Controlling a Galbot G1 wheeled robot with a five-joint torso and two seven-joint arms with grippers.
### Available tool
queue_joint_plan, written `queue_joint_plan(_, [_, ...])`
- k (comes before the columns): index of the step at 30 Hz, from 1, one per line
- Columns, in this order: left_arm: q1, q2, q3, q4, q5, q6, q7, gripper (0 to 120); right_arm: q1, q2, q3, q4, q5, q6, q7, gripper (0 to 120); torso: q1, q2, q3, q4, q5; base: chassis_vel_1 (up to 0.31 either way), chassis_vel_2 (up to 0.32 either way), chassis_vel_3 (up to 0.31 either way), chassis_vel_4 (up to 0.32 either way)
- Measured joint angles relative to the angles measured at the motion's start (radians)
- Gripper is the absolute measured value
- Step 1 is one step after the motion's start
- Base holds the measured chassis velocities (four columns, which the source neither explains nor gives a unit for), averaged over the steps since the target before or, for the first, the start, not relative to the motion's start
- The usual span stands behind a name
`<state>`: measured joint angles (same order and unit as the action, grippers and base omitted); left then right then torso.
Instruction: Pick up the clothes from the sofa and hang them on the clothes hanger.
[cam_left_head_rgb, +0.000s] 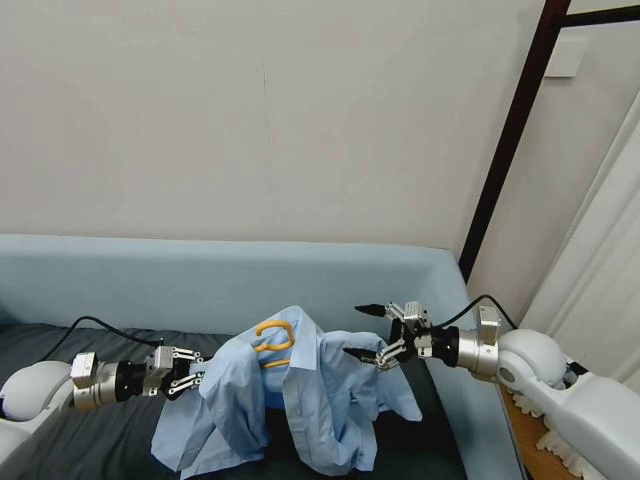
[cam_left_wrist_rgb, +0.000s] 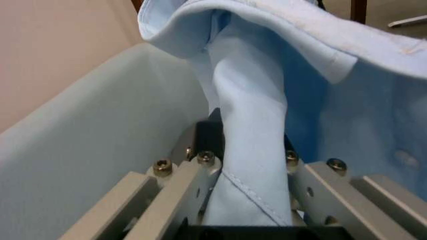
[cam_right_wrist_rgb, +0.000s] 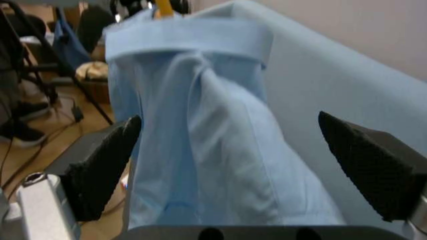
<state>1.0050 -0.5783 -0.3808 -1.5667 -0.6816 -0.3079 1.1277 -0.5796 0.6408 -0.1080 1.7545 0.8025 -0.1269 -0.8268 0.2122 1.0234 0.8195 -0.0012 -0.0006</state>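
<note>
Noted a crumpled light-blue shirt (cam_left_head_rgb: 320, 400) draped on a yellow hanger (cam_left_head_rgb: 272, 338). Found one side pinched in the left gripper (cam_left_head_rgb: 197, 380), the other just before the spread right gripper (cam_left_head_rgb: 358, 332).

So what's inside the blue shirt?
A yellow hanger: its hook pokes out at the shirt's collar; the rest is covered. The left gripper pinches the shirt; the right gripper is open beside it.

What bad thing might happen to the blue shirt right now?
The left tool pinches just a fold of the shirt, so the cloth might slip out and drop onto the sofa. The right tool is open beside the shirt, holding nothing, so that side hangs loose. The yellow hanger pokes out at the collar; a tug might shift it.
</note>
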Motion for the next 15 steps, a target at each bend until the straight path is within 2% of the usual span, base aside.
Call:
queue_joint_plan(4, [-0.008,0.006,0.001,-0.01,0.001,0.0,0.001,7,0.017,-0.007,-0.015,-0.006,-0.048,-0.028,-0.021,94,0.0,0.0,0.0,-0.0001,0.0001,0.0,0.0,0.0,0.0])
queue_joint_plan(7, [-0.014,0.013,0.004,-0.016,0.006,0.0,0.006,7,0.043,-0.01,-0.042,-0.007,-0.063,-0.04,-0.028,81,0.0,0.0,0.0,0.0,0.0001,0.0,0.0,0.0,0.0])
queue_joint_plan(9, [-0.014,0.014,0.005,-0.017,0.008,0.0,0.008,7,0.048,-0.01,-0.048,-0.008,-0.065,-0.042,-0.028,79,0.0,0.0,0.0,0.0,0.0001,0.0,0.0,0.0,0.0])
queue_joint_plan(12, [-0.015,0.018,0.005,-0.028,0.02,0.001,0.016,7,0.066,-0.003,-0.069,-0.017,-0.082,-0.048,-0.034,65,0.0,0.0,0.0,0.0,0.0001,0.0,0.0,0.0,0.0])
queue_joint_plan(15, [-0.015,0.02,0.005,-0.033,0.022,0.002,0.018,7,0.069,0.003,-0.076,-0.023,-0.088,-0.05,-0.043,56,0.0,0.0,0.0,0.0,0.0001,0.0,0.0,0.0,0.0])
